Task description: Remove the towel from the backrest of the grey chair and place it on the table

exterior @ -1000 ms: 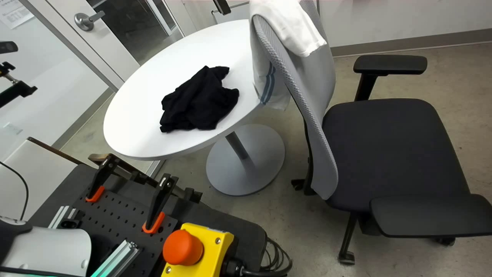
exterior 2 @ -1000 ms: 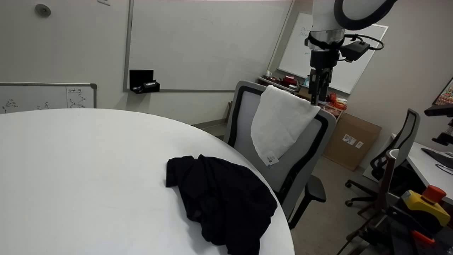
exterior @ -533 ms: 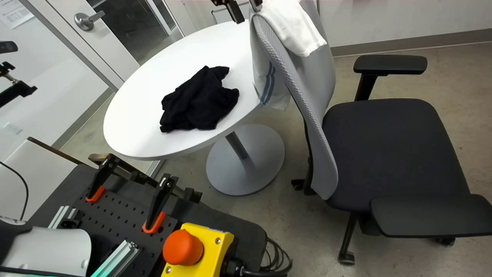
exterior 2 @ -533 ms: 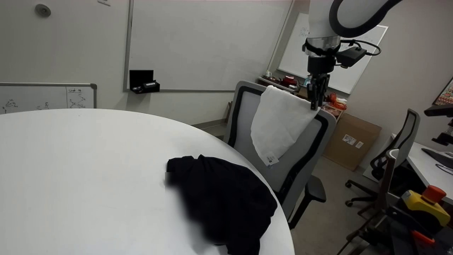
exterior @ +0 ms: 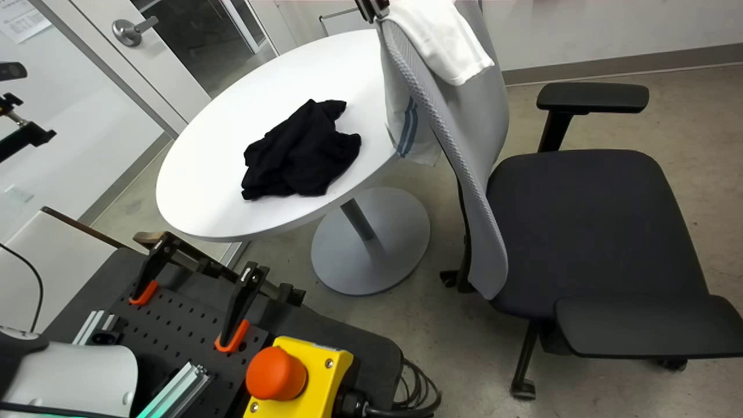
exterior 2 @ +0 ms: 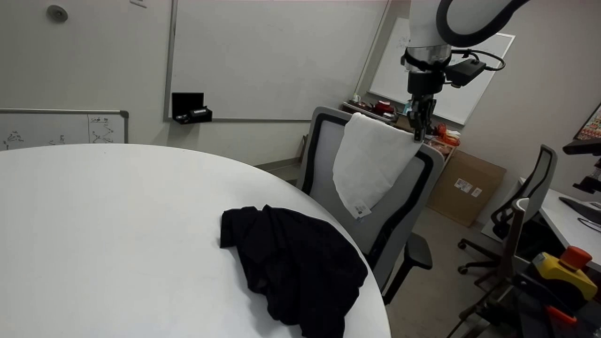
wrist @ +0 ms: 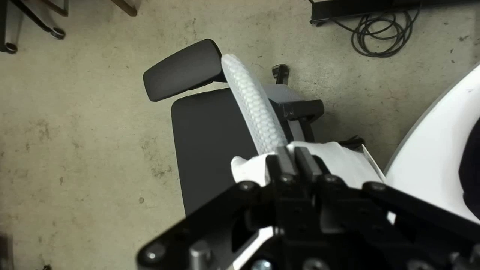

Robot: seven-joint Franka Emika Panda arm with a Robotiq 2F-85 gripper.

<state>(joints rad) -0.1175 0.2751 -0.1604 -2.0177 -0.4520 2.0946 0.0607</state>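
"Item one, gripper (wrist: 292, 150)?"
"Fingers were drawn almost together, the white towel (exterior 2: 375, 162) pinched near its top fold."
"Item two, the towel?"
"It lay draped over the backrest (exterior: 479, 139) of the grey chair (exterior: 592, 232), hanging below the gripper on both faces."
"Item three, table (exterior 2: 141, 211)?"
"White, curved edge; it stood lower than the gripper, off to one side, and bore crumpled black cloth (exterior: 302, 154)."

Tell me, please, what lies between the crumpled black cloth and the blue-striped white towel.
Between cloth and towel, an exterior view shows only the round white tabletop.
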